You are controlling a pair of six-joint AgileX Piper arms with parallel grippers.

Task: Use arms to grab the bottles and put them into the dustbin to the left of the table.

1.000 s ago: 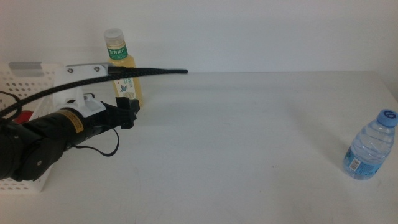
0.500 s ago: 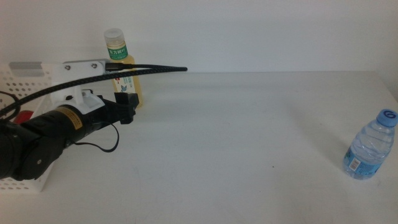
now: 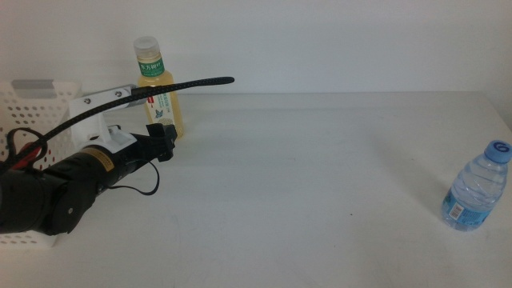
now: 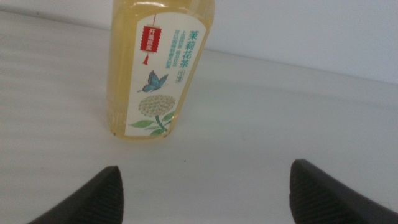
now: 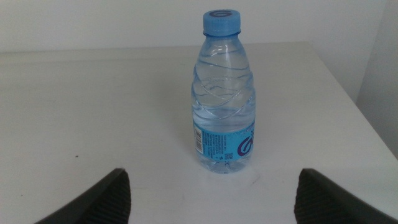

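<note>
Starting at the nine o'clock edge of the middle view, we see the dustbin (image 3: 32, 100), a white perforated basket with a grey handle at its rim, standing on the table (image 3: 320, 176); something red shows inside it behind the arm, too hidden for us to name. The left arm (image 3: 64, 188) reaches out over the basket's front, its black cable arching above it toward twelve o'clock, and the left gripper (image 3: 164, 138) sits just beside the foot of the yellow tea bottle (image 3: 158, 88). That bottle stands upright at about eleven o'clock on the table, pale cap on, green-and-white label facing us. In the left wrist view the same bottle (image 4: 158, 68) stands ahead of the gripper (image 4: 205, 186), nearer one jaw than the other, with bare table between it and the jaw tips; the two jaws are spread wide apart and hold nothing. Moving across, the middle of the table is plain white. Out at about four o'clock, near the table's right edge, the small clear water bottle (image 3: 478, 186) stands upright with its blue cap on, well apart from the tea bottle. The right wrist view shows this bottle (image 5: 222, 93) ahead of the right gripper (image 5: 208, 190), roughly centred between its jaws but beyond their tips, untouched; those jaws too are spread wide and empty.
</note>
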